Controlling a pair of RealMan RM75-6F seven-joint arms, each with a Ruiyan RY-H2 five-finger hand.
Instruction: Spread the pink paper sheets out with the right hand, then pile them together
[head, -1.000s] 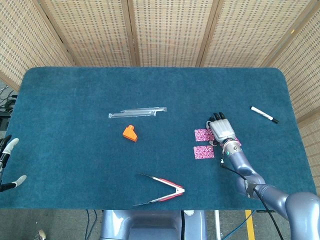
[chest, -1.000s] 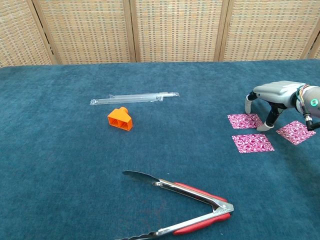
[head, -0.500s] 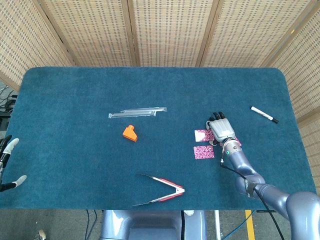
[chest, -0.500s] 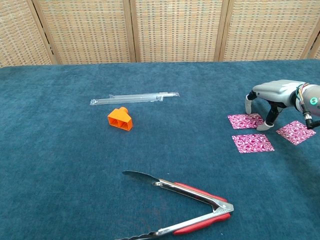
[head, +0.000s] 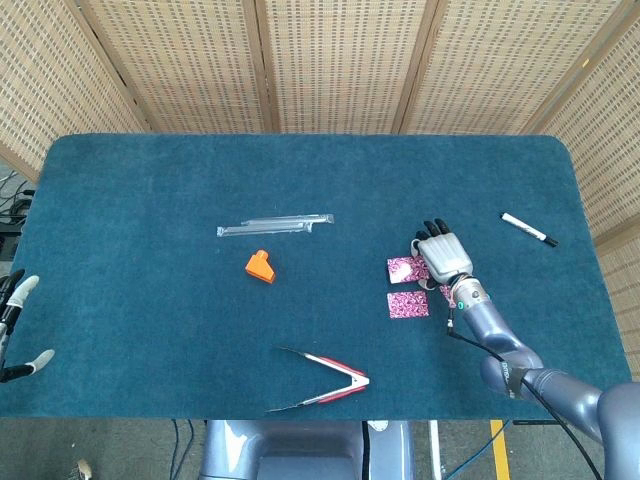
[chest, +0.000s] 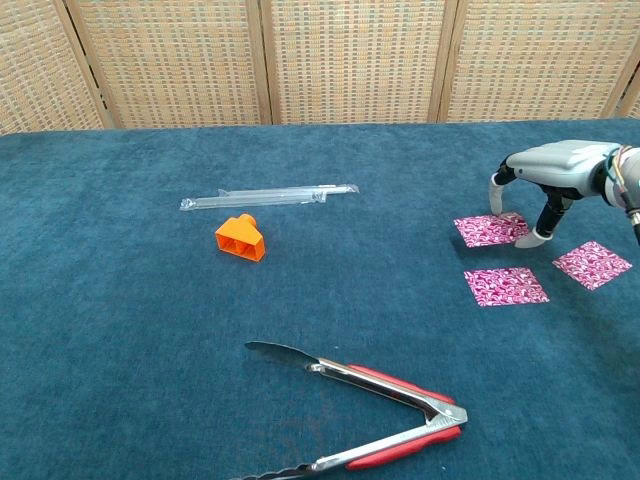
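My right hand (chest: 548, 180) arches over the far pink paper sheet (chest: 488, 230), palm down, fingers apart and curved downward; one fingertip (chest: 496, 205) comes down at the sheet's far edge and the thumb tip (chest: 541, 238) sits at its right corner, with the whole sheet slightly lifted. I cannot tell how firmly either presses, and nothing is gripped in the palm. A second pink paper sheet (chest: 505, 286) lies flat nearer to me, apart from the first and just below it in the chest view. A third pink sheet (chest: 592, 265) lies to the right of both, separate from them, under my forearm in the head view. These two rest on the blue tabletop (head: 150, 180); the far sheet is held up off it between my right fingertips. My left hand (head: 14, 330) sits at the tabletop's left edge in the head view, only partly visible, with its fingers apart and nothing in them. Well to the left of the sheets lie an orange plastic piece (chest: 240, 238) and, just beyond it, a long clear plastic sleeve (chest: 270, 196). Red-handled tongs (chest: 370, 415) lie near the front edge, arms splayed. A black-and-white marker (head: 528, 229) lies toward the right edge.
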